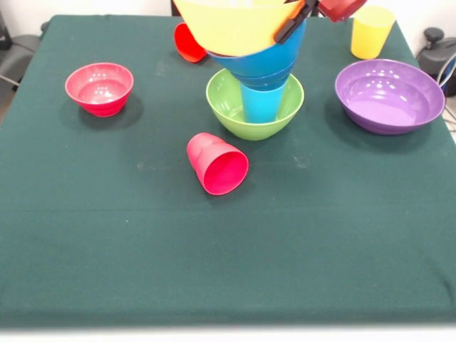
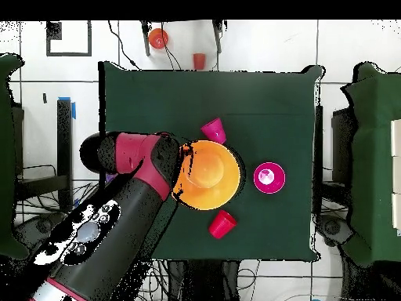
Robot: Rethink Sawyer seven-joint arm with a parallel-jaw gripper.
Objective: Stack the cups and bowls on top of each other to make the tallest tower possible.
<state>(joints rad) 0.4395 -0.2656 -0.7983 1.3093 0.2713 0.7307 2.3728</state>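
Four cups are counted in the front view: two red ones, one lying on its side at centre (image 1: 217,164) and one partly hidden at upper centre (image 1: 188,43), a yellow cup (image 1: 371,32) at upper right, and a light blue cup (image 1: 261,103) upright at centre. Five bowls are counted: a red bowl (image 1: 99,88) at upper left, a purple bowl (image 1: 389,95) at right, a green bowl (image 1: 254,104) at centre, a blue bowl (image 1: 260,60) above it, and an orange-yellow bowl (image 1: 231,25) at the top. One tower (image 1: 256,71) is counted.
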